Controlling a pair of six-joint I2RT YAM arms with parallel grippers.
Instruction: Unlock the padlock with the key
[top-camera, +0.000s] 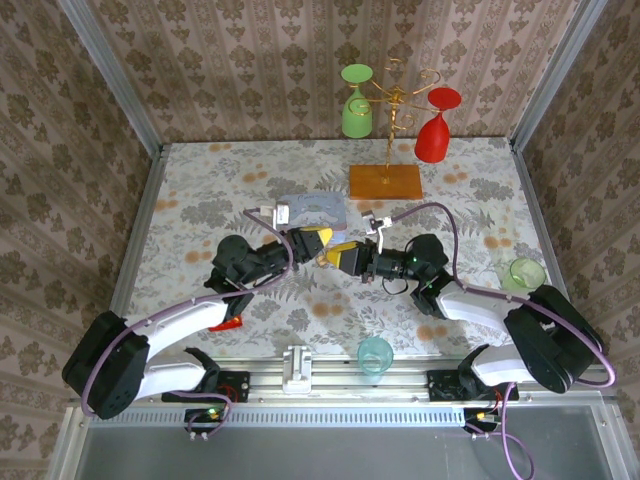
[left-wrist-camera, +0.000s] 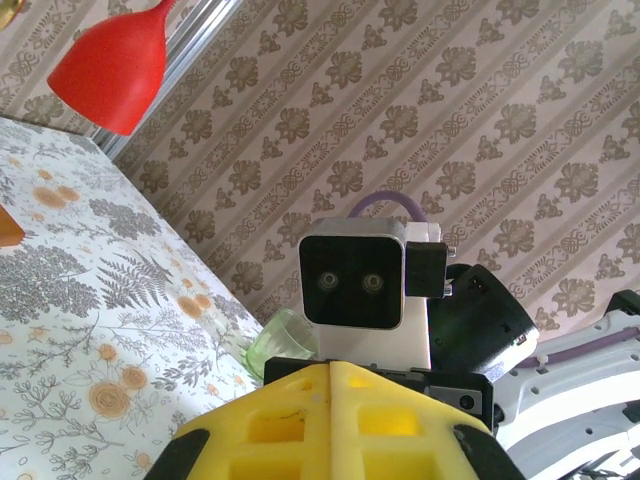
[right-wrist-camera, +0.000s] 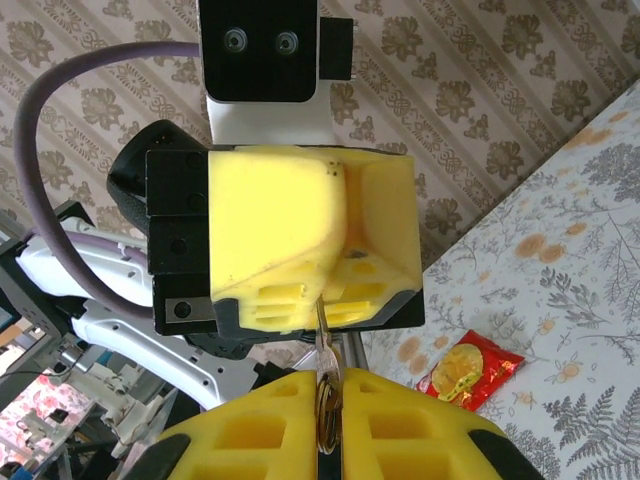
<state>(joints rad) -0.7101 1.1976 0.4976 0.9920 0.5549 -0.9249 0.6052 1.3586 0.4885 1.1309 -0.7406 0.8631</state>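
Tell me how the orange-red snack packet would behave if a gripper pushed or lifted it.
The snack packet lies flat on the table and looks thin, so it is probably light and would likely slide rather than tip when pushed. Its glossy film with crimped ends suggests it would flop and crumple in a pinch, and it may be slippery.

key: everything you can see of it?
The key shows edge-on as a thin silvery metal strip, standing about upright in the right wrist view. Its lower, brassier part, possibly a ring, is between the yellow fingers of the right gripper. Its upper end is held in the left gripper, whose fingers are shut; the part between them is hidden.
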